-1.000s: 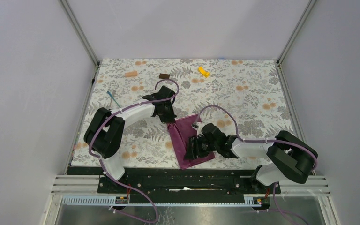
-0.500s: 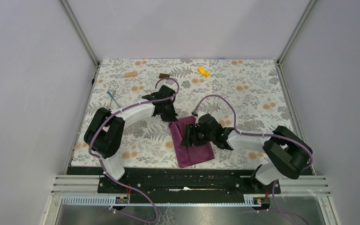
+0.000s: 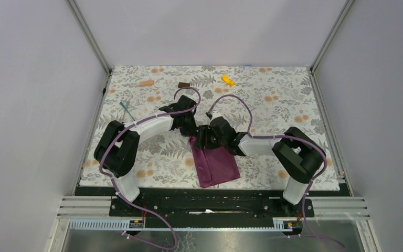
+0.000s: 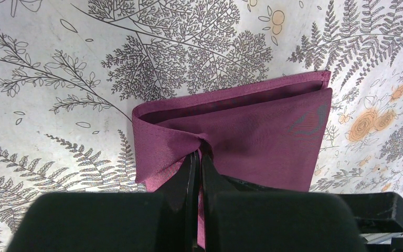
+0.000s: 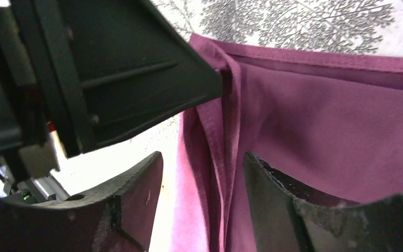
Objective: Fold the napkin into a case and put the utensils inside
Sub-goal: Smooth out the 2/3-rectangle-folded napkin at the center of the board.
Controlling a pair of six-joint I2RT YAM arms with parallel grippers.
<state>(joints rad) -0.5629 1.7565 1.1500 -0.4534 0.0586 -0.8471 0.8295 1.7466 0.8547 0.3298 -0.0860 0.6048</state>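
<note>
The plum napkin [image 3: 218, 166] lies folded into a broad panel near the front edge. Its far left corner [image 4: 252, 123] is pinched and pulled up by my left gripper [image 4: 199, 155], which is shut on it [image 3: 191, 132]. My right gripper [image 3: 203, 139] has come in right beside the left one. It stands open [image 5: 202, 181] astride a raised ridge of the napkin [image 5: 320, 131], its fingers [image 5: 136, 194] apart from the cloth. One slim blue-handled utensil [image 3: 126, 109] lies on the table at the far left; I cannot tell fork from spoon.
A floral table covering [image 3: 273, 105] spans the workspace. At the back lie a small yellow piece [image 3: 227, 80], a brown block [image 3: 183, 84] and an orange piece [image 3: 147, 83]. Metal frame posts and white walls close in the sides.
My right gripper has travelled from the napkin's near end up to its far end, next to the left gripper, and its jaws have widened. The left gripper kept its hold in place.
</note>
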